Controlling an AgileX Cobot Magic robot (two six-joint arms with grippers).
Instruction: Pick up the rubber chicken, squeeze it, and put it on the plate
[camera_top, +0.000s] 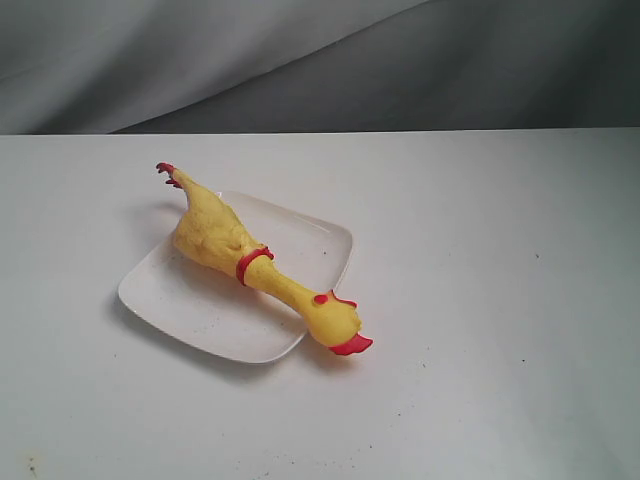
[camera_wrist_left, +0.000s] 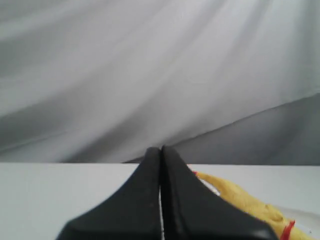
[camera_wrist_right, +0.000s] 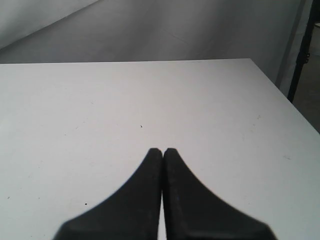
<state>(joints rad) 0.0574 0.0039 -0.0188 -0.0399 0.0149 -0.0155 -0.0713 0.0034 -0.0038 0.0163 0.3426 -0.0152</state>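
Observation:
The yellow rubber chicken (camera_top: 243, 254) lies diagonally across the white plate (camera_top: 180, 300) in the exterior view. Its red feet stick out past the plate's far left corner and its head with the red beak hangs over the near right edge. Neither arm shows in the exterior view. My left gripper (camera_wrist_left: 161, 148) is shut with nothing between its black fingers; part of the chicken (camera_wrist_left: 245, 200) lies beyond it to one side, apart from it. My right gripper (camera_wrist_right: 163, 149) is also shut and empty, above bare white table.
The white table (camera_top: 500, 300) spreads around the plate. Its right edge (camera_wrist_right: 285, 100) shows in the right wrist view, with a dark stand (camera_wrist_right: 301, 55) beyond it. A grey cloth backdrop (camera_top: 300, 60) hangs behind the table.

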